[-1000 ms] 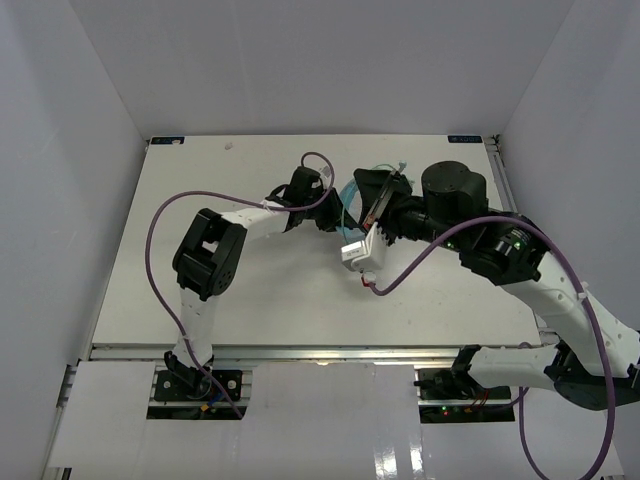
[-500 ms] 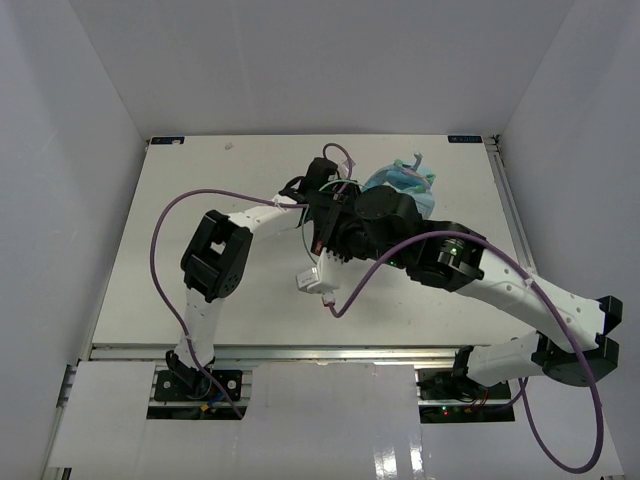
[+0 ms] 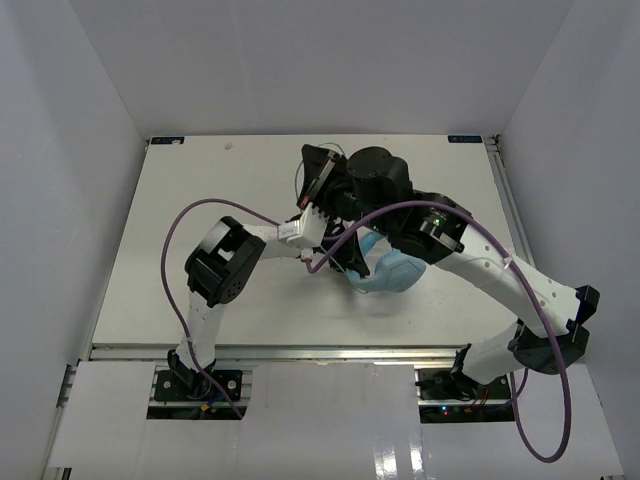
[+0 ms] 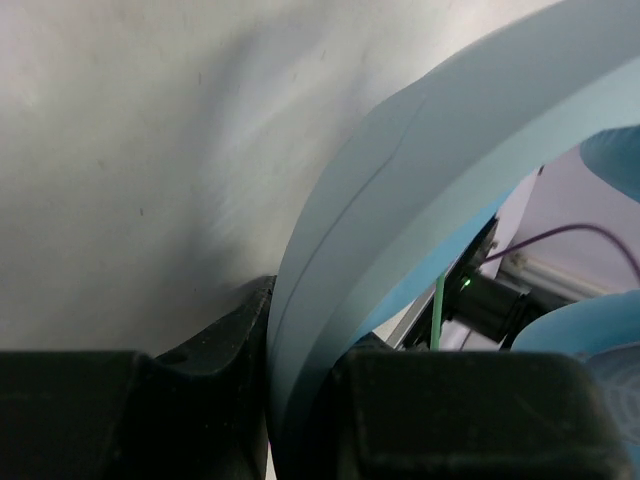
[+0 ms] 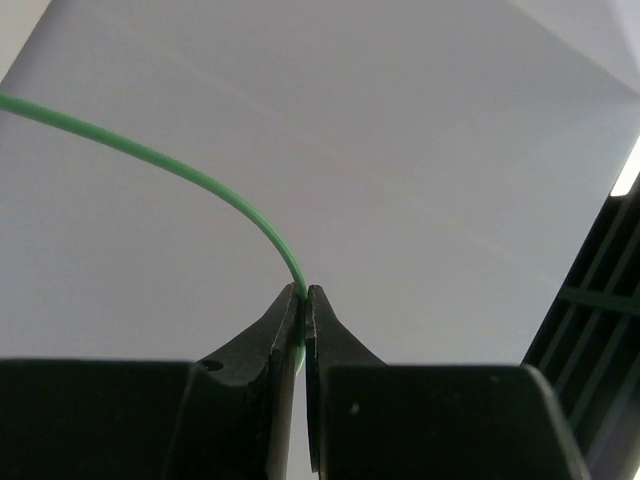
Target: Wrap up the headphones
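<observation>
The light blue headphones (image 3: 392, 272) sit near the table's middle, partly under my right arm. My left gripper (image 4: 275, 335) is shut on the curved headband (image 4: 400, 200); an ear cup (image 4: 600, 335) shows at the lower right of the left wrist view. In the top view the left gripper's fingers show beside the right arm. My right gripper (image 5: 304, 292) is shut on the thin green cable (image 5: 150, 155), which arcs up and left from the jaws. It is raised above the far middle of the table (image 3: 318, 172). A stretch of the cable (image 4: 438, 310) hangs behind the headband.
Thick purple robot cables (image 3: 215, 203) (image 3: 560, 400) loop over the left arm and down along the right arm. White walls enclose the table (image 3: 180, 190) on three sides. The right forearm (image 3: 470, 255) crosses above the headphones.
My right arm swung leftward across the table, and its gripper moved toward the far middle with the cable. The headphones moved from the far side toward the near middle, still in the left gripper.
</observation>
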{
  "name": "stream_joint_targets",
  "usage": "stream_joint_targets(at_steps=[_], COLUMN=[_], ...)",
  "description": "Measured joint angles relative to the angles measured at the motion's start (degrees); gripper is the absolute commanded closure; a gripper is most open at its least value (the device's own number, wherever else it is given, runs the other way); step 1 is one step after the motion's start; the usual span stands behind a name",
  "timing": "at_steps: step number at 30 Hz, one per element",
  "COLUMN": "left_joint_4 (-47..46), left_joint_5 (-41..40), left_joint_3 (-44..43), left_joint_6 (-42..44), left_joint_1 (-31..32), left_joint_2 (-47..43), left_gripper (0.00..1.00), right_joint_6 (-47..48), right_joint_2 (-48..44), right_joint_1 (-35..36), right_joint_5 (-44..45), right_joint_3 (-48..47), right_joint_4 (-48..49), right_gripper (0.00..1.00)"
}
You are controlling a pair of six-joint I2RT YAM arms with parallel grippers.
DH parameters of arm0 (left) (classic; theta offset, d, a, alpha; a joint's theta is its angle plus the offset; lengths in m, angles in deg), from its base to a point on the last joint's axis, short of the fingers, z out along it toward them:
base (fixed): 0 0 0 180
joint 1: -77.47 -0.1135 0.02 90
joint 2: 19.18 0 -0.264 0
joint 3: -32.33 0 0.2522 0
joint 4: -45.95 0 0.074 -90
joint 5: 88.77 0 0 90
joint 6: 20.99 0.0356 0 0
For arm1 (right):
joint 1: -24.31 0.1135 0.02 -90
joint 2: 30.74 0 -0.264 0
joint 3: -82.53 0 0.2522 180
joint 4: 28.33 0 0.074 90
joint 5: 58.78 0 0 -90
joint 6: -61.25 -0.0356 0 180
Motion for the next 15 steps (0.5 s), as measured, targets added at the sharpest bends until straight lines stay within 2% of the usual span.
stream_joint_targets(at_steps=[6,15], left_joint_4=[-2.28,-2.78], left_joint_5=[2.69,1.69], left_joint_3=[4.70,8.62], left_joint_6=[3.76,9.27], left_joint_1=[1.59,1.96], left_joint_2=[-2.60,-10.40], left_gripper=[1.00,1.00], right_joint_6=[-3.24,-16.17], right_joint_2=[0.04,2.45], right_joint_1=[-9.38,-20.00], right_joint_5=[-3.30,-7.86], right_joint_3=[-0.43,-3.82], right_joint_4=[0.36,0.29], right_gripper=[0.92,0.92])
